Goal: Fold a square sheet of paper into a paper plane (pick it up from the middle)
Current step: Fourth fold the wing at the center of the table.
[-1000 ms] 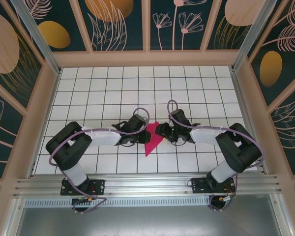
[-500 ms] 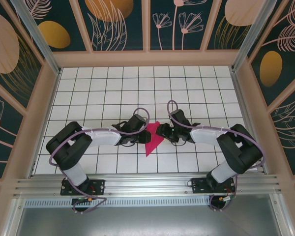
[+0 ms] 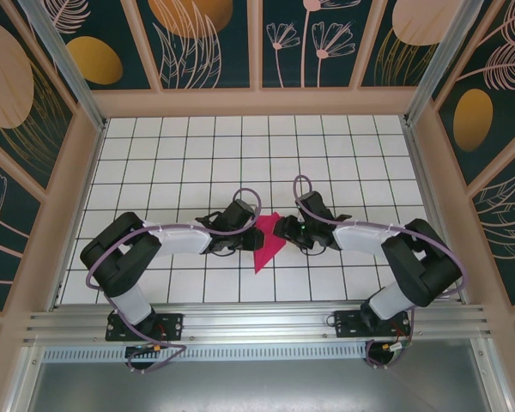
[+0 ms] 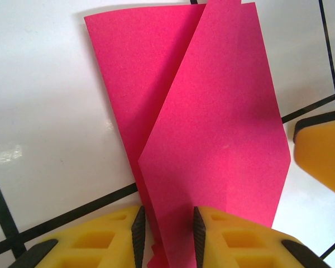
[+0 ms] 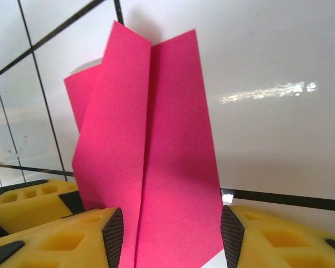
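Reaching over the folded paper [image 4: 212, 139] from opposite sides: left gripper [image 4: 166, 234] part open over it, right gripper [image 5: 167, 237] around it, grip unclear; uneven pulling likely tears the creases.

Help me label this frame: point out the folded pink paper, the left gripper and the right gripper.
folded pink paper [image 3: 266, 245]: top external view, middle of the visible pink sheet.
left gripper [image 4: 166, 234]: left wrist view, midway between the yellow fingertips, on the paper's edge.
right gripper [image 5: 173, 234]: right wrist view, midway between the fingertips, over the paper.
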